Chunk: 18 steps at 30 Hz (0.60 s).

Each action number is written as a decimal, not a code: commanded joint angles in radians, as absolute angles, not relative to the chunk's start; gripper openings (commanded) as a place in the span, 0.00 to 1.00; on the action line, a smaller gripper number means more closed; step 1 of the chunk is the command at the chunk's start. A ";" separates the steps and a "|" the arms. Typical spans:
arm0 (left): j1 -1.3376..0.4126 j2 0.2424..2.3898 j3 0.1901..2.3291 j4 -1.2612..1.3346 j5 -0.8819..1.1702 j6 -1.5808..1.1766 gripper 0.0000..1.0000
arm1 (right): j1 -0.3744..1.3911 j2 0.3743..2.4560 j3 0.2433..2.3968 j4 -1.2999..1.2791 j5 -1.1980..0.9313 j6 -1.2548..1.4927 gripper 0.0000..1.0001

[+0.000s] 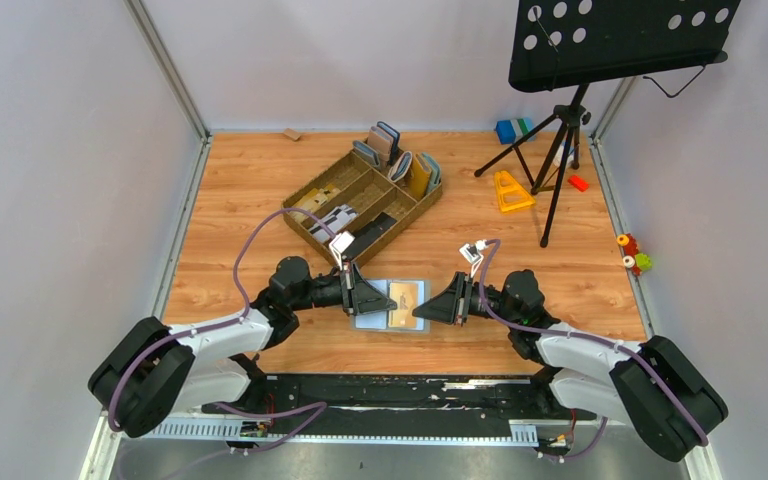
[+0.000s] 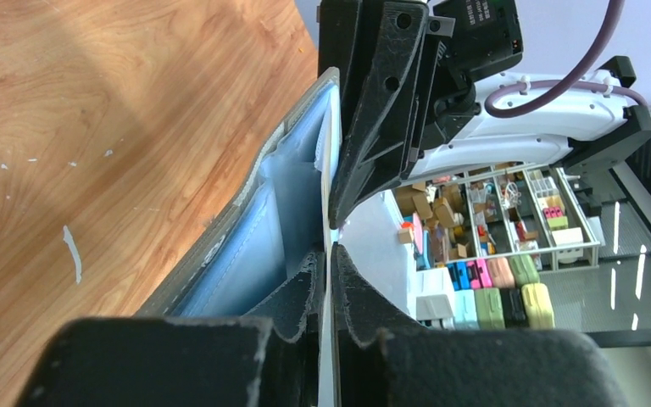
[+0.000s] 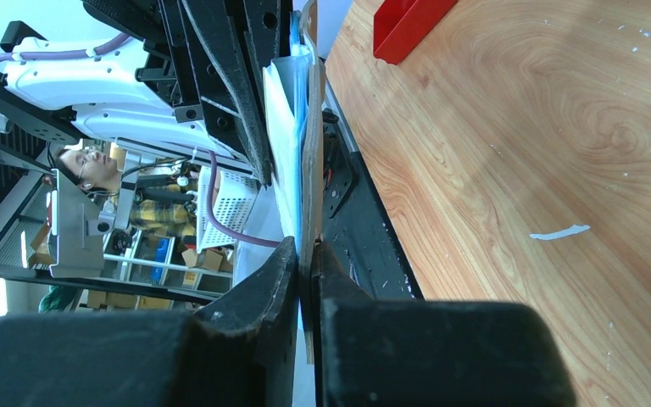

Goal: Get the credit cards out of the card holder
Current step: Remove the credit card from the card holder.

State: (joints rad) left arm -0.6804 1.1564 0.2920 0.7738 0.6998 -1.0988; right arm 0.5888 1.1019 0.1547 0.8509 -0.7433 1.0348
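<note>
The card holder (image 1: 375,318) is open and held flat between my two grippers, low over the wooden table. Its light blue inside (image 2: 250,242) faces up, and a tan credit card (image 1: 407,298) shows on its right half. My left gripper (image 1: 388,300) is shut on the tan card's left edge, with a thin pale sheet pinched between the jaws (image 2: 331,254). My right gripper (image 1: 422,312) comes in from the right. Its jaws (image 3: 307,248) are shut on the right edge of the holder itself.
A brown compartment tray (image 1: 322,188) with upright wallets (image 1: 405,160) stands behind the holder. A black music stand's tripod (image 1: 558,150), a yellow piece (image 1: 510,190), a red block (image 1: 578,183) and small toys (image 1: 632,255) sit at the back right. The black base rail (image 1: 390,385) runs along the near edge.
</note>
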 commanded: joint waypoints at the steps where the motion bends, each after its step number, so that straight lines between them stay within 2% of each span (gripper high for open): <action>1: -0.681 1.164 0.290 0.887 0.743 -1.128 0.09 | 0.589 1.105 0.157 0.876 -0.728 1.024 0.02; 18: -0.652 1.147 0.279 0.855 0.747 -1.115 0.02 | 0.580 1.039 0.133 0.817 -0.721 1.002 0.02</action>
State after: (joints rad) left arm -0.6590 1.1648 0.2794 0.8055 0.7288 -1.1210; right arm 0.5854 1.0576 0.1440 0.8066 -0.7341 1.0233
